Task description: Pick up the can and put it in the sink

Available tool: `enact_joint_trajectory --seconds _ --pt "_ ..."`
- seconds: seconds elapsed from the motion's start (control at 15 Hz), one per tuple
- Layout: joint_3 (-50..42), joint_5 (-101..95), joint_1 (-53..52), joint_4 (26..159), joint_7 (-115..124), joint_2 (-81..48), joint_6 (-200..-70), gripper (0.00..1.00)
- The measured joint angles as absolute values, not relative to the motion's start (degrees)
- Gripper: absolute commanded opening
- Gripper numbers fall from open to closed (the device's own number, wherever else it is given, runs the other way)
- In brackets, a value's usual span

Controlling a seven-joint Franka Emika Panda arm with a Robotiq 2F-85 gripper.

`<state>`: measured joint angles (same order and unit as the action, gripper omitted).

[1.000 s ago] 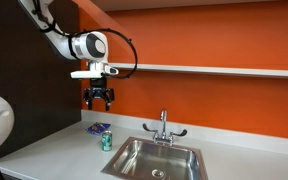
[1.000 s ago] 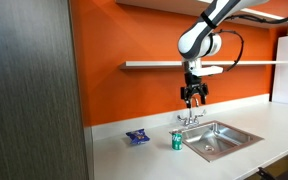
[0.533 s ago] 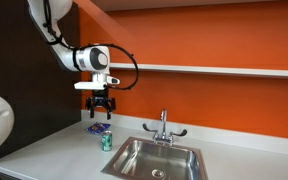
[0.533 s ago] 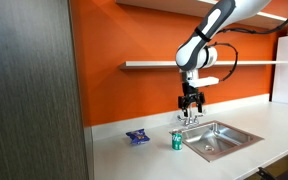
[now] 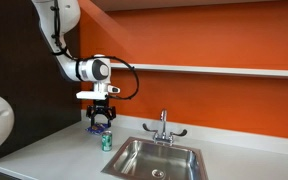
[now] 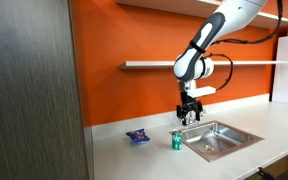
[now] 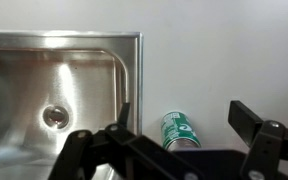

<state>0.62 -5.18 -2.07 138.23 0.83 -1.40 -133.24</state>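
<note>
The small green can (image 5: 106, 142) stands upright on the light grey counter, just beside the outer edge of the steel sink (image 5: 134, 165); both also show in an exterior view, the can (image 6: 177, 141) and the sink (image 6: 224, 143). My gripper (image 5: 102, 123) hangs open and empty a short way above the can, also seen from the other side (image 6: 189, 115). In the wrist view the can (image 7: 178, 131) lies between my two open fingers (image 7: 180, 125), next to the sink rim (image 7: 138, 70), with the drain (image 7: 54, 117) in the basin.
A flat blue-purple packet (image 5: 99, 127) lies on the counter behind the can, also in an exterior view (image 6: 138, 137). The chrome faucet (image 5: 163, 128) stands behind the basin. A shelf (image 5: 224, 70) runs along the orange wall. A dark cabinet (image 6: 29, 100) stands at the counter's end.
My gripper has come down steadily toward the can, staying open. The can, packet and sink have not moved.
</note>
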Motion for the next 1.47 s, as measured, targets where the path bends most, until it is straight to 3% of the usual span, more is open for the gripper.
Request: enact_joint_trajectory --seconds 1.47 --pt "1.33 -4.59 -2.13 127.2 -1.79 -18.64 -139.23 1.0"
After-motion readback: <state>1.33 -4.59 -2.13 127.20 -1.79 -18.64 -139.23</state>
